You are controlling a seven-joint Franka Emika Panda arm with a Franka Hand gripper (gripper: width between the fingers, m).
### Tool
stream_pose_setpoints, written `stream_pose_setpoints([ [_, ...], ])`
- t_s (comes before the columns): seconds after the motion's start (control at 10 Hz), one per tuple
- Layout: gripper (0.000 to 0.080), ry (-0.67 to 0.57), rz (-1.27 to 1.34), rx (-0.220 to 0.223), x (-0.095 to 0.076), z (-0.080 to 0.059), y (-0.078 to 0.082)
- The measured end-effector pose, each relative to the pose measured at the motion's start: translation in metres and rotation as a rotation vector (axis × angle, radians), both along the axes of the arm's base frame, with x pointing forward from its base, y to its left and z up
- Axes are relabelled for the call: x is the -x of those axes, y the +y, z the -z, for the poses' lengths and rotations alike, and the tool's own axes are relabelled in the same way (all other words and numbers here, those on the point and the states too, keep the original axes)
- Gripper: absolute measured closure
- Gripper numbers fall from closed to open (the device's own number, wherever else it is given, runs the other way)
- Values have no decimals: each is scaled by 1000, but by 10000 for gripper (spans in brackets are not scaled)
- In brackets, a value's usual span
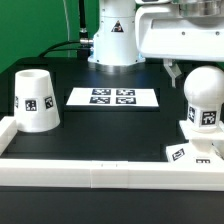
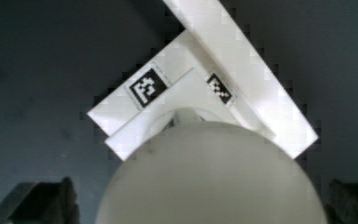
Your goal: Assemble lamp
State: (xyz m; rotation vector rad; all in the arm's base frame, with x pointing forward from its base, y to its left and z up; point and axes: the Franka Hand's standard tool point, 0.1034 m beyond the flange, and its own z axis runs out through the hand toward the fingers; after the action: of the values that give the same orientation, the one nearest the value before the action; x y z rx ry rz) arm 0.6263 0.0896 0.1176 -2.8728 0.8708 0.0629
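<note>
At the right edge of the exterior frame, the bulb [image 1: 205, 95] is standing upright on the square base [image 1: 185, 153], the shade [image 1: 35, 100] sitting well apart at left. Only the wrist view is showing the gripper [image 2: 194, 203] spread wide, fingers [image 2: 43, 200] flanking the bulb, gripping nothing.

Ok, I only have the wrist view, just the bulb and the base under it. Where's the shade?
Observer: The shade stands at the exterior view's left, narrow end up, well apart from the bulb.
Operator: Anything between them?
Observer: The marker board lies flat on the table between them.
Operator: And in front of the base?
Observer: The base sits close to a white rail along the near edge.
</note>
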Motion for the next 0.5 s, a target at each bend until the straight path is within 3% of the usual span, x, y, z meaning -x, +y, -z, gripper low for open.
stream_pose_setpoints([
  [0.5,101,-63,-501,39,-1,-1,-2],
])
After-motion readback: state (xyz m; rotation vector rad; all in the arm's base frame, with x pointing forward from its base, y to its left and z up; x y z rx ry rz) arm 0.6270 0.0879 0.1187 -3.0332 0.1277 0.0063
